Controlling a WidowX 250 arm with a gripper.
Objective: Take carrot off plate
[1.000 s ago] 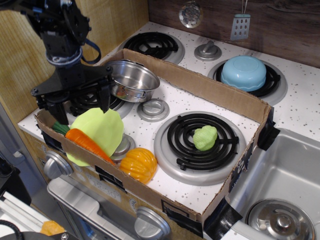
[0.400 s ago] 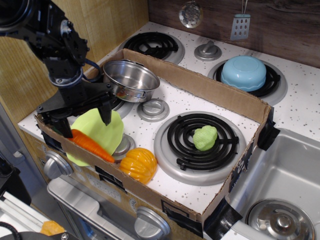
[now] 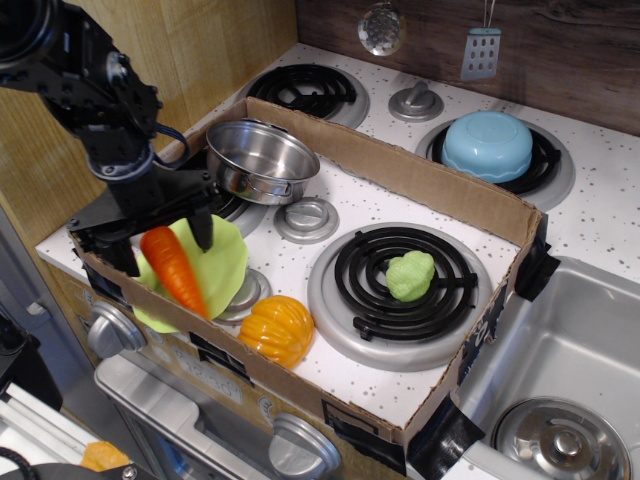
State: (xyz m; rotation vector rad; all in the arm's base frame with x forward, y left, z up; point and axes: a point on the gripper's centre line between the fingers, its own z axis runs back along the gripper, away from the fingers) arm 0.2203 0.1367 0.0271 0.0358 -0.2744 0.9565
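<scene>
The orange carrot (image 3: pixel 178 272) lies tilted across the lime-green plate (image 3: pixel 222 260) at the front left corner of the cardboard box. Its thick end points up and back, its tip points toward the front wall, and its green stem is hidden. My black gripper (image 3: pixel 165 248) hangs over the carrot's thick end. One finger (image 3: pixel 124 256) is to its left and the other finger (image 3: pixel 205 232) is to its right. The jaws are wide apart and a gap shows on each side of the carrot.
A steel pot (image 3: pixel 264 160) stands just behind the gripper. An orange pumpkin (image 3: pixel 277 328) sits right of the plate. A green vegetable (image 3: pixel 411 275) lies on the front right burner. The cardboard box wall (image 3: pixel 300 385) runs along the front. A blue bowl (image 3: pixel 488 145) sits at the back right, outside the box.
The gripper came down and a little left over the plate. The carrot swung from lying flat along the front wall to steeper, its thick end now up between the fingers.
</scene>
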